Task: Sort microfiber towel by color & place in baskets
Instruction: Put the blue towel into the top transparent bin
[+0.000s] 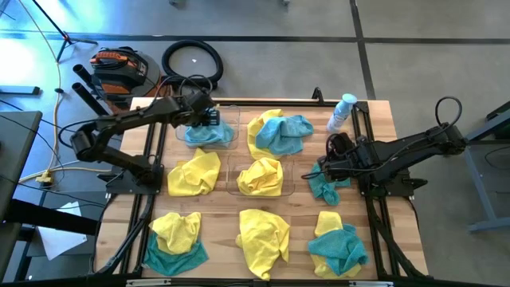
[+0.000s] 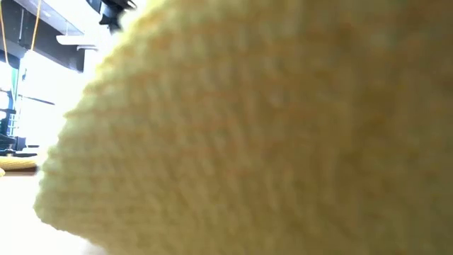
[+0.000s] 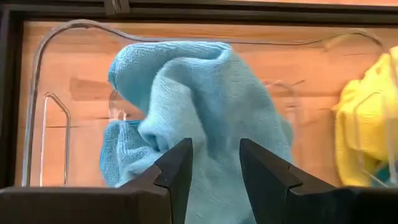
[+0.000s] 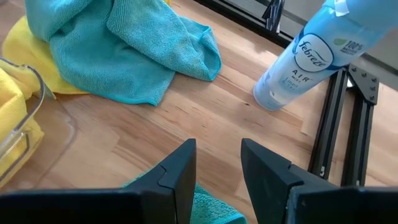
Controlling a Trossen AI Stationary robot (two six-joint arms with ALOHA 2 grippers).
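Teal towel (image 1: 322, 189) lies crumpled on the table right of the basket (image 1: 233, 169) holding a yellow one. Soft, light, floppy; I judge pinching a raised fold best. My right pincer (image 4: 217, 163) hangs just over it, fingers slightly apart, empty. Left pincer (image 3: 214, 167), also parted and empty, sits over the blue towel (image 3: 199, 106) in the far-left basket (image 3: 50, 68).
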